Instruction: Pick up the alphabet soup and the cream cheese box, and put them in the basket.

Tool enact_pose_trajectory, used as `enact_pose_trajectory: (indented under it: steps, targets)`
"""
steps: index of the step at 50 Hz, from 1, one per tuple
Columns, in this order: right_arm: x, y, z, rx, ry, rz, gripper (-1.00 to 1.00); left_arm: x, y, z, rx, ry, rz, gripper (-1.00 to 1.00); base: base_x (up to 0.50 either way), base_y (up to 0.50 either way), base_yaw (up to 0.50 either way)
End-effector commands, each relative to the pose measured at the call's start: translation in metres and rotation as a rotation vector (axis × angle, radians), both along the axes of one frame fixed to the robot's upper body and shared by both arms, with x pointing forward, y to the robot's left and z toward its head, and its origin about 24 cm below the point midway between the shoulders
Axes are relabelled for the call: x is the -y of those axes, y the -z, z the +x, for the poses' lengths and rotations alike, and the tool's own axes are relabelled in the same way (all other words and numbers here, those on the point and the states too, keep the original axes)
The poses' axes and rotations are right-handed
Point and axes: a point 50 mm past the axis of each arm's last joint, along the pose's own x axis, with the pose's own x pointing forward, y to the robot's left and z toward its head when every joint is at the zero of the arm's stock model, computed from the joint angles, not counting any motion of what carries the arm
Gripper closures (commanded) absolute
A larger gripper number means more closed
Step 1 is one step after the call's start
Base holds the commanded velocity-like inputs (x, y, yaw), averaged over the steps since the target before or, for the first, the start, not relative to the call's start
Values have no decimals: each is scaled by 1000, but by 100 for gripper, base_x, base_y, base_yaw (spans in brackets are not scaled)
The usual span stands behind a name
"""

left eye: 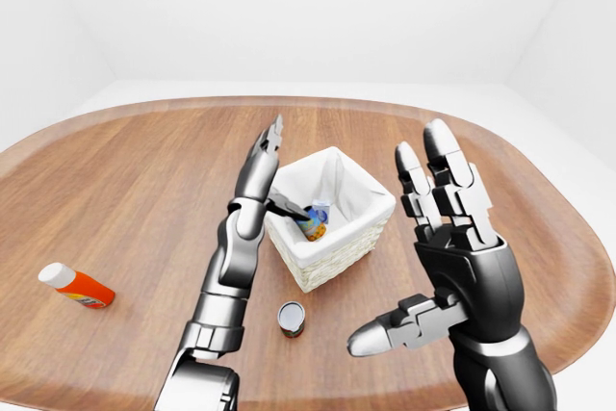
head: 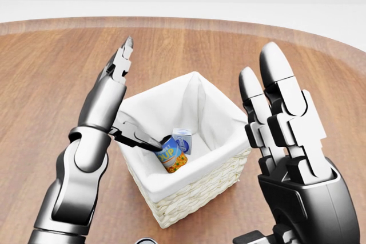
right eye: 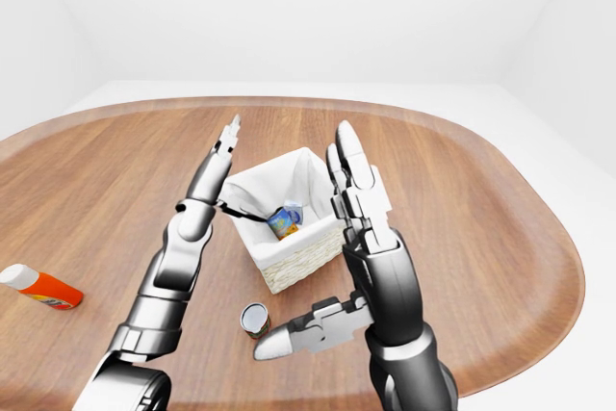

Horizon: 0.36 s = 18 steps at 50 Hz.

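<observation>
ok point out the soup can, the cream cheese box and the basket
alphabet soup (head: pixel 170 156): head view, on its label.
cream cheese box (head: pixel 183 139): head view, on its face.
basket (head: pixel 197 194): head view, on its woven wall.

My left hand (head: pixel 117 98) is spread open over the basket (head: pixel 220 178), its thumb reaching inside. The alphabet soup (head: pixel 170 154) and cream cheese box (head: pixel 183 140) lie in it; my right hand (head: pixel 286 135) stands open beside it.

L hand (head: pixel 117 98) & R hand (head: pixel 280 124) raised, seemingly empty.
</observation>
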Motion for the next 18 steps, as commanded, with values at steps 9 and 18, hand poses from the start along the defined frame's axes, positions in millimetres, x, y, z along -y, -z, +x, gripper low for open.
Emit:
enact_pose_trajectory:
  steps: [9,18]
  targets:
    - [1,2,3,-12,9,-3,-100,-18,-18,-46,137,-8,-69,-100,0,0,0]
    - [3,0,5,6,30,8,-100,-28,-34,-72,222,24,-262,-100,0,0,0]
